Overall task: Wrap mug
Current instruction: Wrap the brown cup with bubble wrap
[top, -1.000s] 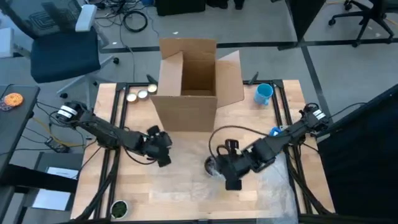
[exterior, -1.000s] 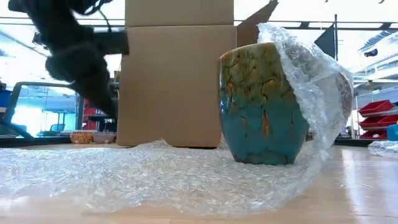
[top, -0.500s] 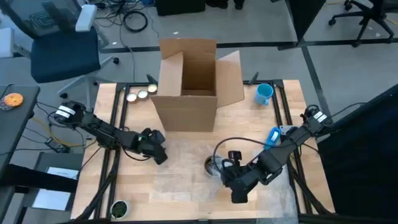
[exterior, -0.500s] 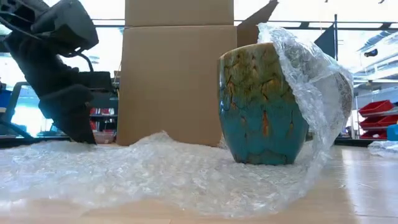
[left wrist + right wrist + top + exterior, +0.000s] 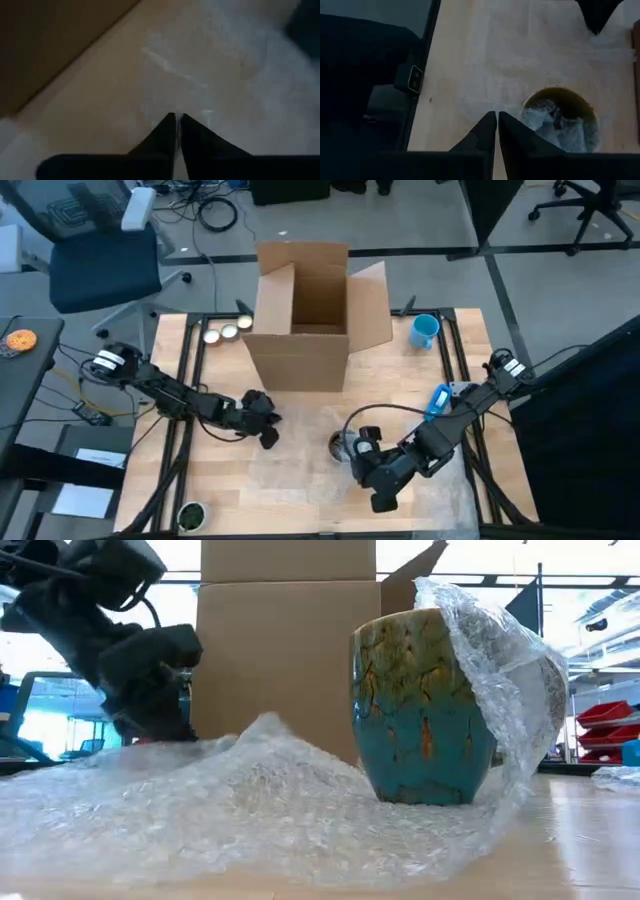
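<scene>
Nearest, the bubble wrap (image 5: 250, 810) is spread on the wooden table (image 5: 290, 505). The mug (image 5: 425, 710) stands at 5 o'clock from centre, half draped. The left gripper (image 5: 268, 436) is pinched on the wrap; the right gripper (image 5: 352, 460) is closed, its hold unclear. Beyond, a cardboard box (image 5: 315, 315) and an office chair (image 5: 105, 255) are seen.

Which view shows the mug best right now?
The low view: the mug stands upright, bubble wrap draped over one side. The right wrist view shows only its open mouth, the high view a small patch, the left wrist view only a dark bit at the edge.
</scene>
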You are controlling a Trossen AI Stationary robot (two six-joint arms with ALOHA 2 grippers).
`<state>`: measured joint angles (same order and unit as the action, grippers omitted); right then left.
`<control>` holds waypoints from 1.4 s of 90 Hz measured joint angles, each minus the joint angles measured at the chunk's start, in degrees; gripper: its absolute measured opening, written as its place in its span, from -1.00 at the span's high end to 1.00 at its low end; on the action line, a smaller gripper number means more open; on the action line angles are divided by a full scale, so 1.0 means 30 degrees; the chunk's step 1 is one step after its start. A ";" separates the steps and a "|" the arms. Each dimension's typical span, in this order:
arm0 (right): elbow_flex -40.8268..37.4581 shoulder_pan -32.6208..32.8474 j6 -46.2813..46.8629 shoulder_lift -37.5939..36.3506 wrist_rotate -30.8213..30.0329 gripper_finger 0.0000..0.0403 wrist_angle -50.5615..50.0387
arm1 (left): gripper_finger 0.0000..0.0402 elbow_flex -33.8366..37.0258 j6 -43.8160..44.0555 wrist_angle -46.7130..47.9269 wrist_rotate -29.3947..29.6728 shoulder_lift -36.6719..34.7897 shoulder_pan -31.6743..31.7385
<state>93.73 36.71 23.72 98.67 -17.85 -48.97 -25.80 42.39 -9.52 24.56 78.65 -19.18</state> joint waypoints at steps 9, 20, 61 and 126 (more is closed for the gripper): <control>0.0000 0.0047 0.0063 0.0000 0.0000 1.00 0.0000 | 1.00 -0.0331 -0.0573 -0.1259 0.0015 0.0000 -0.0164; 0.0000 0.0148 0.0085 0.0000 0.0000 1.00 0.0000 | 1.00 -0.1423 -0.1763 -0.1479 0.0016 -0.0007 -0.0323; 0.0000 0.0153 0.0578 0.0015 -0.0590 1.00 0.0015 | 1.00 -0.5222 -0.6220 -0.2276 -0.0216 -0.0027 -0.0903; -0.0168 -0.0837 0.0844 0.0852 -0.6876 1.00 -0.3222 | 1.00 -0.5222 -0.7090 -0.6467 -0.1923 0.1776 -0.0901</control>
<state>93.23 34.20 26.25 101.23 -38.47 -58.64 -41.47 21.12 -28.92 18.79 83.98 -21.88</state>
